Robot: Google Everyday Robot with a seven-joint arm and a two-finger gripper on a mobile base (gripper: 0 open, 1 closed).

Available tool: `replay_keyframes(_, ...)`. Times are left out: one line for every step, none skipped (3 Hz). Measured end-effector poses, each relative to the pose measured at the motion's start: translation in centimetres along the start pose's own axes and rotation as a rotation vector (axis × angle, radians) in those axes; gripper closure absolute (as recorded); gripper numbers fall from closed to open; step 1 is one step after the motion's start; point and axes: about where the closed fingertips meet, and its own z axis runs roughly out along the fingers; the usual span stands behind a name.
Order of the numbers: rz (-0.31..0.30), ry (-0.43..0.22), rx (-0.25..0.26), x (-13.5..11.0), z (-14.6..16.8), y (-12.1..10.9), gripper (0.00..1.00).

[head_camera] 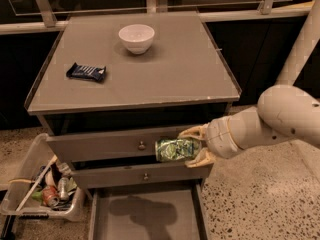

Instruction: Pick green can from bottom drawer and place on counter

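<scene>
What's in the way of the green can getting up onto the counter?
Nothing visible. The gripper holds the green can in front of the knobbed drawers, just below the front edge of the counter. The white bowl and dark snack bar sit further back and left.

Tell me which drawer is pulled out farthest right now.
The bottom drawer, the knobless tray near the floor; the two knobbed drawers above sit further in. The pincer grips the green can in front of those.
</scene>
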Motion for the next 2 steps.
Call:
replay_keyframes(-0.041,0.059,0.027,-3.1,-3.5,-2.3,1.00)
replay_keyframes(-0.068,0.096,0.055,-4.6,-6.6,-4.9,1.00)
